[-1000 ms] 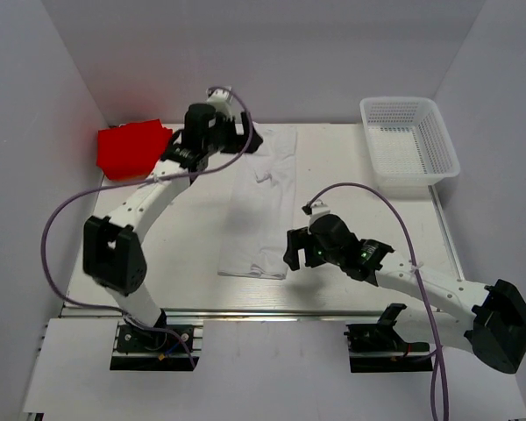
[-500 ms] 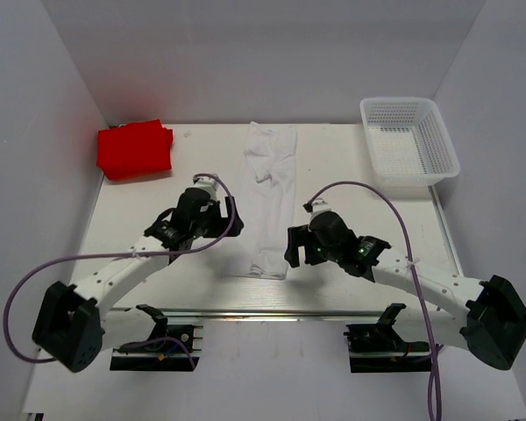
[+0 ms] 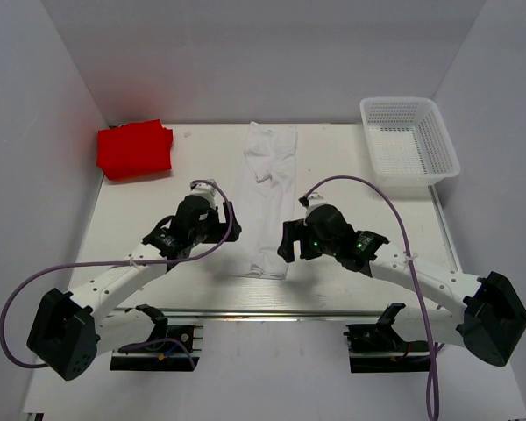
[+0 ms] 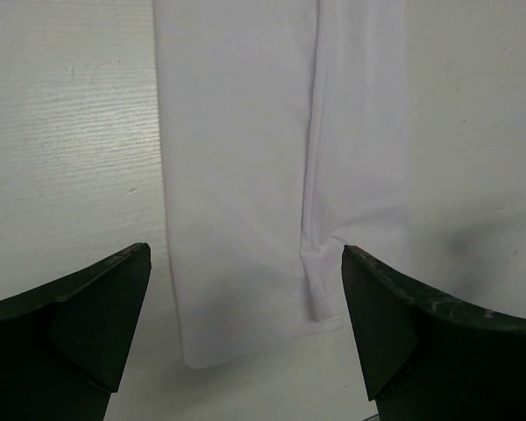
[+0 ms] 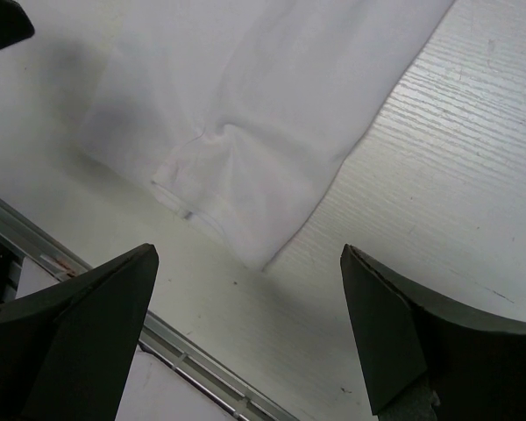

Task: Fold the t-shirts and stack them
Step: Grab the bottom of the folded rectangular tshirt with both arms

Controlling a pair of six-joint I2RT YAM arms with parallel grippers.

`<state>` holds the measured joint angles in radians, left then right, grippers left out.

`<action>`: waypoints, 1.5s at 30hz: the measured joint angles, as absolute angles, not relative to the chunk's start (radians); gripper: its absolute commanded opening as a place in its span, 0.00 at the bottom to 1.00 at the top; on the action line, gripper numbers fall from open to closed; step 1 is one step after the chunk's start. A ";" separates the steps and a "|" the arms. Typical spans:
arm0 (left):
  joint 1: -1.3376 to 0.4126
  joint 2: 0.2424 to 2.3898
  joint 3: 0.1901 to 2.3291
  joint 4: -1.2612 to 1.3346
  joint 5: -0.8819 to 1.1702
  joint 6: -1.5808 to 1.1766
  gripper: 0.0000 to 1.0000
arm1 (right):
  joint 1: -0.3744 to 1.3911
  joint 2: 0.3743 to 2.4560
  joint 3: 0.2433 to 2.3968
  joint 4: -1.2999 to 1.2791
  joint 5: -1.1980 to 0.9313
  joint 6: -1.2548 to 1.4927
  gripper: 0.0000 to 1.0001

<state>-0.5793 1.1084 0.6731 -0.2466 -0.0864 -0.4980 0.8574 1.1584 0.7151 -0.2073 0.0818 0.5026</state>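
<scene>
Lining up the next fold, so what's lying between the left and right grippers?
The near end of the white t-shirt lies between the left gripper and right gripper, shown in the top view.

Bright, even, diffuse light fills the overhead view, leaving only faint, soft-edged shadows on the pale counter (image 3: pixel 342 167). In both wrist views the white t-shirt (image 4: pixel 237 158) and the counter's grain are sharp, with soft grey shadows beside the cloth. The left end effector (image 4: pixel 245 263) and right end effector (image 5: pixel 248 263) show dark and slightly blurred.
</scene>
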 measured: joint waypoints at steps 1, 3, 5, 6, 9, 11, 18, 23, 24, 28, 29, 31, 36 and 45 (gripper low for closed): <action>-0.581 1.108 0.664 -0.245 -0.087 -0.498 1.00 | 0.857 1.158 0.715 -0.208 0.078 0.503 0.90; -0.585 1.108 0.648 -0.245 -0.087 -0.498 1.00 | 0.857 1.156 0.715 -0.208 0.072 0.512 0.90; -0.587 1.107 0.630 -0.246 -0.087 -0.499 1.00 | 0.857 1.148 0.714 -0.208 0.066 0.521 0.90; -0.588 1.104 0.619 -0.246 -0.087 -0.502 1.00 | 0.857 1.142 0.710 -0.205 0.058 0.525 0.90; -0.594 1.082 0.571 -0.250 -0.089 -0.509 1.00 | 0.857 1.120 0.685 -0.205 0.039 0.545 0.90; -0.596 1.069 0.547 -0.258 -0.090 -0.514 1.00 | 0.857 1.113 0.651 -0.202 0.026 0.566 0.90; -0.604 1.081 0.494 -0.256 -0.084 -0.528 0.94 | 0.857 1.132 0.520 -0.170 -0.043 0.646 0.90; -0.605 1.146 0.465 -0.243 -0.087 -0.536 0.76 | 0.857 1.238 0.503 -0.083 -0.077 0.688 0.86; -0.605 1.159 0.459 -0.236 -0.086 -0.538 0.75 | 0.856 1.261 0.508 -0.055 -0.087 0.698 0.86; -0.605 1.201 0.447 -0.159 -0.072 -0.540 0.56 | 0.855 1.353 0.541 0.034 -0.111 0.733 0.77; -0.605 1.212 0.447 -0.142 -0.063 -0.539 0.53 | 0.855 1.373 0.548 0.056 -0.120 0.742 0.71; -0.605 1.224 0.439 -0.106 -0.046 -0.542 0.38 | 0.855 1.401 0.553 0.084 -0.130 0.757 0.60; -0.605 1.196 0.375 -0.031 0.019 -0.553 0.04 | 0.854 1.441 0.554 0.095 -0.141 0.788 0.16; -0.611 1.021 0.287 -0.042 0.160 -0.575 0.00 | 0.854 1.361 0.525 0.067 -0.138 0.797 0.00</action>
